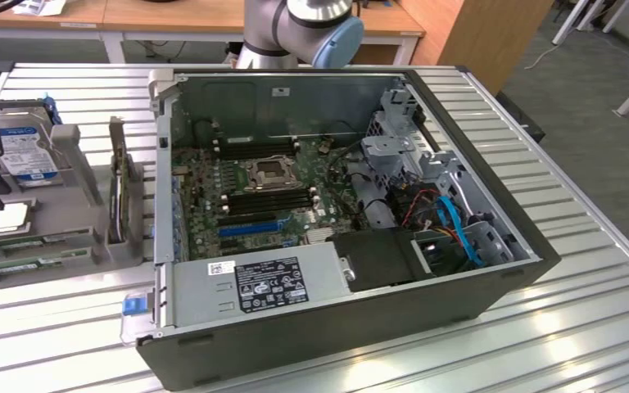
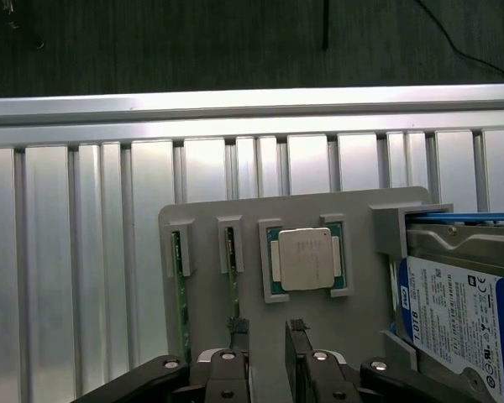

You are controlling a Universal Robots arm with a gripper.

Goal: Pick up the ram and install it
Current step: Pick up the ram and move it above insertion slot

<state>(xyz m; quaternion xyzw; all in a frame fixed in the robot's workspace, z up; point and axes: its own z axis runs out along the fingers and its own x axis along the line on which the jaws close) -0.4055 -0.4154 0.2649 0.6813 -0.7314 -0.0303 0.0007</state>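
— Black metal pincer (image 2: 266,329) closest to the lens, fingers (image 2: 238,326) part open, gripping nothing. Poised over the ram?

— Just about. Long thin green circuit-board stick, the ram (image 2: 233,277), seemingly standing on edge in a narrow slot of the flat grey plastic tray (image 2: 235,210), one fingertip above its near end. Just beside it, a second green stick (image 2: 180,294) in the neighbouring slot.

— Handling?

— Light and rigid by the look of it, but thin and brittle: no bending, no twisting. Best taken across the two flat faces near mid-length, square to the board, clear of the contact edge. Little slack between the slot walls, so hardly any room for a skewed approach.

— Around it?

— Square silver processor chip (image 2: 303,259) in a pocket on the same tray, then a blue-labelled hard drive (image 2: 458,327) in a holder at the tray's end. Tray resting on the ribbed aluminium surface (image 2: 84,252), at the exterior view's left of the open black computer case (image 1: 424,319).

— Hidden?

— Near ends of both sticks covered by the pincer body. Chips on the ram too fine to make out. Long black memory slots (image 1: 255,147) on the green motherboard (image 1: 196,184) visible, latches too small to read.
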